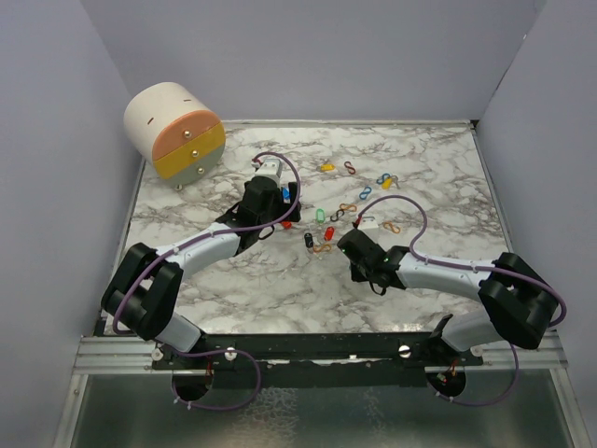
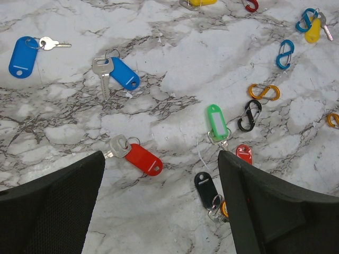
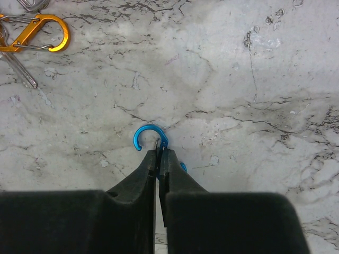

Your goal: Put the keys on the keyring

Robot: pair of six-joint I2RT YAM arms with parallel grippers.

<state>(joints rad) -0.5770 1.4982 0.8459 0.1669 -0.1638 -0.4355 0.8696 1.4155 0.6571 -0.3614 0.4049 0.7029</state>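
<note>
The keys (image 2: 124,73) lie loose near the middle of the marble tabletop (image 1: 438,187), each with a coloured tag. There are two blue tags, two red tags (image 2: 143,159), a green tag (image 2: 216,120), a black tag (image 2: 204,189) and, further off, a yellow tag (image 2: 312,32). Small S-shaped clips lie among them: a black clip (image 2: 249,115) is just beside the green tag and an orange clip (image 2: 264,92) is near it. A round box with drawers (image 1: 175,131) stands in the far left corner, well apart.

The left arm reaches forward to the middle. The left gripper (image 2: 161,154) hangs above the keys, wide apart and holding nothing, with a red tag below the gap.

The right arm bends in from the right, low over the tabletop. The right gripper (image 3: 158,154) is closed tight on a blue clip (image 3: 145,132), whose hook sticks out past the fingertips.
</note>
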